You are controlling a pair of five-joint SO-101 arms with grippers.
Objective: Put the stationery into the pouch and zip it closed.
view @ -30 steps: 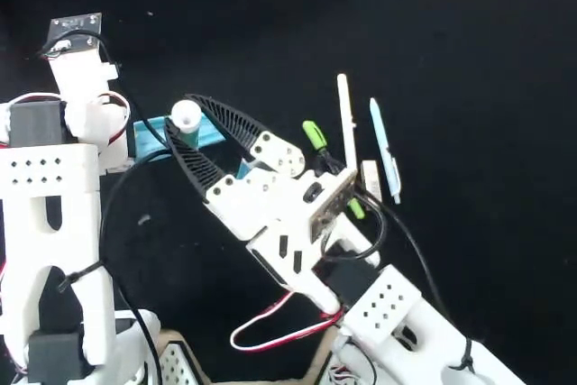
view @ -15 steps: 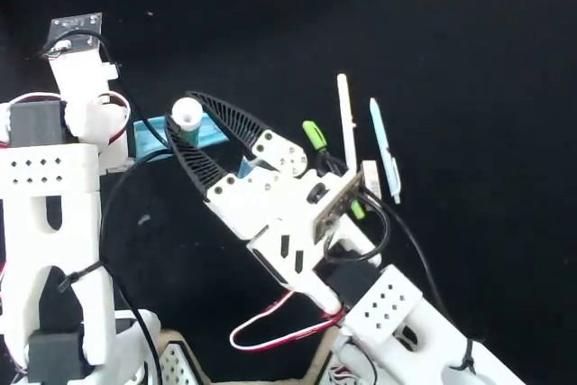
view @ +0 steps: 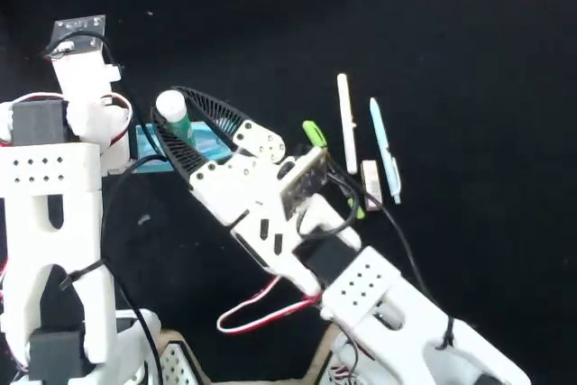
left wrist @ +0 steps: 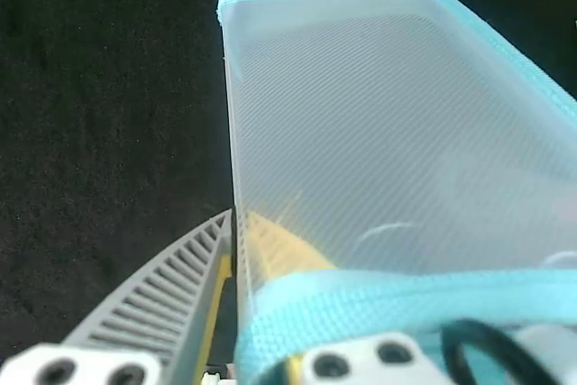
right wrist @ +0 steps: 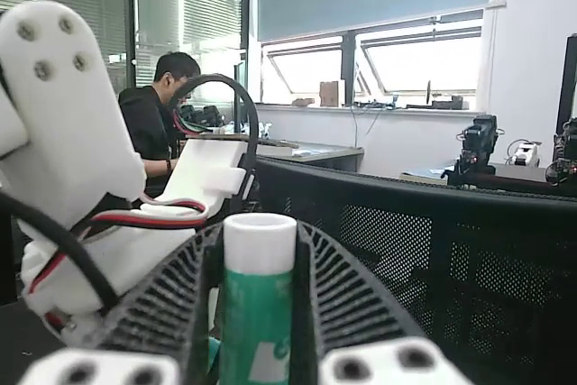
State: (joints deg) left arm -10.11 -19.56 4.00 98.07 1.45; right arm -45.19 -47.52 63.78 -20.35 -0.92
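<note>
green marker (view: 315,135) at right, its near end lost under my right arm (view: 270,214). right claw (view: 169,107) clamps the glue stick (view: 174,123) upright over the pouch (view: 215,144) at left, which is mostly hidden. left claw (left wrist: 230,259) pinches the pouch edge.

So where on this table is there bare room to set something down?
The widest bare patch is the table right of the blue pen. The far strip beyond the white pen and pouch is also free. It is crowded from the pouch to the pens, where the right gripper holds the glue stick.
</note>
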